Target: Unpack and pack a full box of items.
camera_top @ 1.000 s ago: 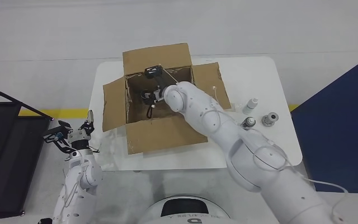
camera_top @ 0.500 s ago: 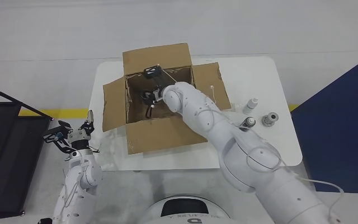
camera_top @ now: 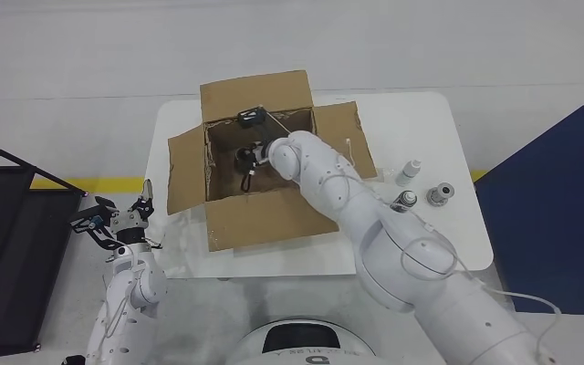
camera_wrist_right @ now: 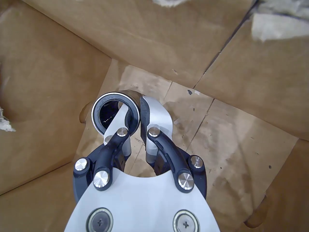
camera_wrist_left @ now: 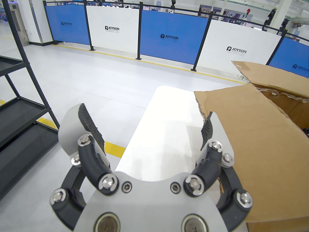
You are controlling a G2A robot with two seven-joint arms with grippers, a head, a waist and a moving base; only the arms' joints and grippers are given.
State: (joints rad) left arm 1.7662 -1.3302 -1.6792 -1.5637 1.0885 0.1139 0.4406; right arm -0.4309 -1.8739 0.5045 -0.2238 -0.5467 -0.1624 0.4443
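R gripper (camera_wrist_right: 136, 109) has nudged slightly rightward inside the box (camera_top: 274, 219), mid top view. It's clamped on the black ring (camera_wrist_right: 106, 115), one finger in the bore, one outside. Grip looks set, so lift-out prob. next. L gripper (camera_wrist_left: 146, 119) hasn't moved, spread wide, lower left.

In the far background, each white panel (camera_wrist_left: 112, 28) and each blue panel (camera_wrist_left: 169, 36) carries one logo mark with a short word beside it and a fine line of print beneath. The rim of the bearing (camera_wrist_right: 108, 96) bears tiny engraved marks, too small to read.
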